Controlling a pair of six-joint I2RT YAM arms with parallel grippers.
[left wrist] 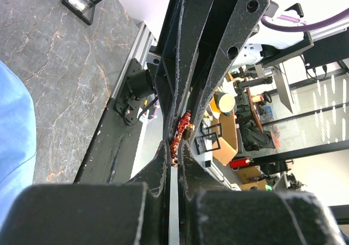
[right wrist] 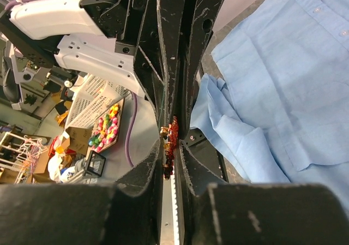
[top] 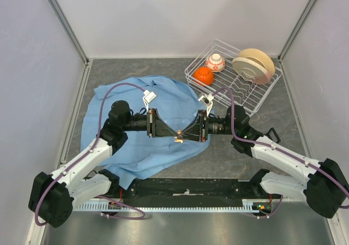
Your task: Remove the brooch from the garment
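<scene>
The garment (top: 136, 149), a light blue shirt, lies crumpled on the grey table under both arms. It also shows in the left wrist view (left wrist: 13, 141) and the right wrist view (right wrist: 283, 76). The brooch (top: 178, 138), tiny and orange-red, is held above the shirt's near edge where the two grippers meet tip to tip. My left gripper (top: 173, 133) is shut on the brooch (left wrist: 180, 131), its jaws nearly touching (left wrist: 173, 147). My right gripper (top: 184, 134) is also shut on the brooch (right wrist: 170, 137), which sits between its fingertips (right wrist: 173, 147). The brooch looks clear of the fabric.
A white wire dish rack (top: 260, 101) stands at the back right, holding an orange bowl (top: 204, 76), a red-and-white bowl (top: 216, 63) and beige plates (top: 254, 66). Walls close in the table on the left, back and right.
</scene>
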